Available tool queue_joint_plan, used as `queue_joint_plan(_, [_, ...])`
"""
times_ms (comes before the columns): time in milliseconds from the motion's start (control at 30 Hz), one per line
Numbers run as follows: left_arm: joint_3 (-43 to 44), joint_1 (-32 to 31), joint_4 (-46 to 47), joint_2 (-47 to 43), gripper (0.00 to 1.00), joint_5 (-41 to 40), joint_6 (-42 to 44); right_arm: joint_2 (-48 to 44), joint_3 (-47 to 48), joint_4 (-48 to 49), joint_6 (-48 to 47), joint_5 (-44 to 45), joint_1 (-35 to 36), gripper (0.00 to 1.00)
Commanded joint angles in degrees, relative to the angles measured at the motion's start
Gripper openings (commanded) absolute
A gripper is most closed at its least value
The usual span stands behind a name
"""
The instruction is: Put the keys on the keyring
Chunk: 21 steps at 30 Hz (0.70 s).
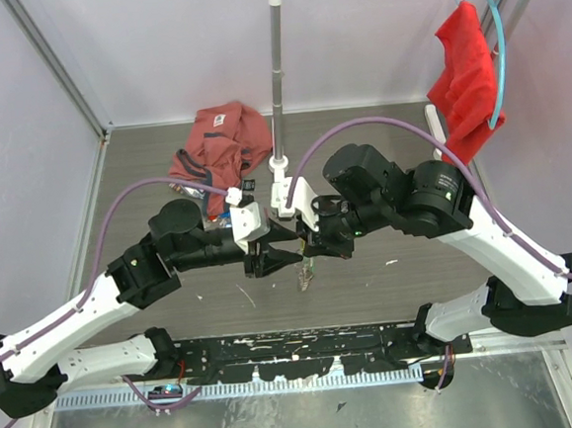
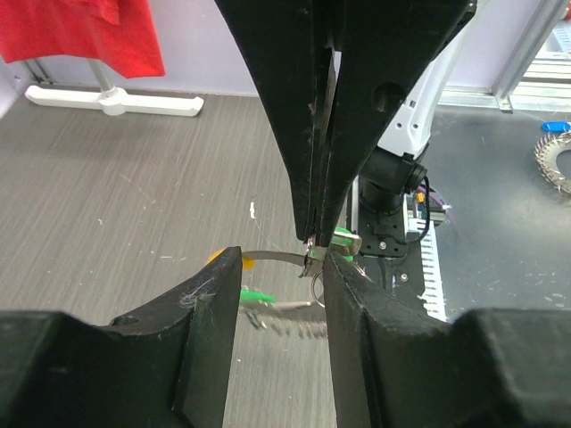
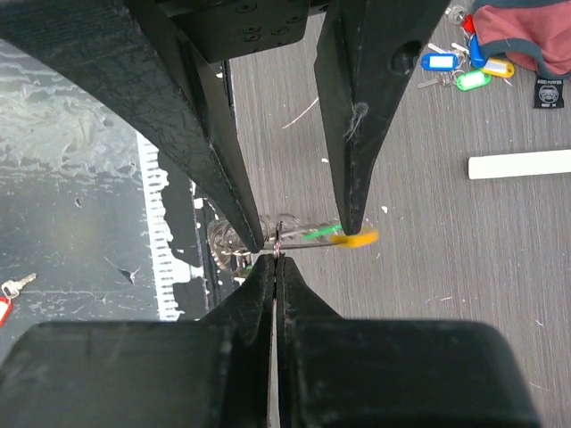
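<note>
The keyring [image 2: 268, 258] hangs in the air just in front of the base of the upright metal pole [image 1: 280, 163], between the two arms. The right gripper [image 3: 275, 260] has its fingers pressed together on the thin wire of the loop and carries it. The left gripper [image 3: 303, 234] faces it from the other side with its fingers spread. One fingertip stands at each side of the ring, and the pictures do not show whether either one touches it.

A yellow-orange tag [image 3: 361, 239] and a green-tagged key [image 2: 257, 296] sit at the ring. Whether the green one is already threaded on cannot be told. The loose keys [image 3: 455, 67] lie on the table to the left of the pole's base, against the pinkish cloth [image 1: 221, 140].

The ring is probably light and springy, but hard and slick. Pinched at one spot, it is likely to swivel, and the hanging bunch will swing. A grip on bare wire close to the split looks best. Each loose key is small, flat and stiff, and its plastic tag dangles. The metal head by the hole seems the surest place to grip one.
</note>
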Motion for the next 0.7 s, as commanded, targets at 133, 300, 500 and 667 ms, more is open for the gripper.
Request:
queue_joint_plan(133, [3.2, -0.2, -1.1, 0.6, 0.40, 1.9, 1.3, -0.5, 1.8, 3.1, -0.6, -1.2, 0.5, 0.01])
queue_joint_plan(300, [3.3, -0.2, -1.2, 0.5, 0.28, 2.5, 1.2, -0.6, 1.1, 3.9, -0.7, -1.1, 0.6, 0.01])
queue_joint_plan(500, [3.1, -0.2, -0.5, 0.1, 0.00, 3.3, 0.3, -1.6, 0.0, 5.9, -0.1, -0.6, 0.6, 0.01])
queue_joint_plan(667, [1.8, -0.2, 1.9, -1.4, 0.00, 2.0, -1.4, -3.6, -2.4, 10.2, 2.0, 1.2, 0.6, 0.10])
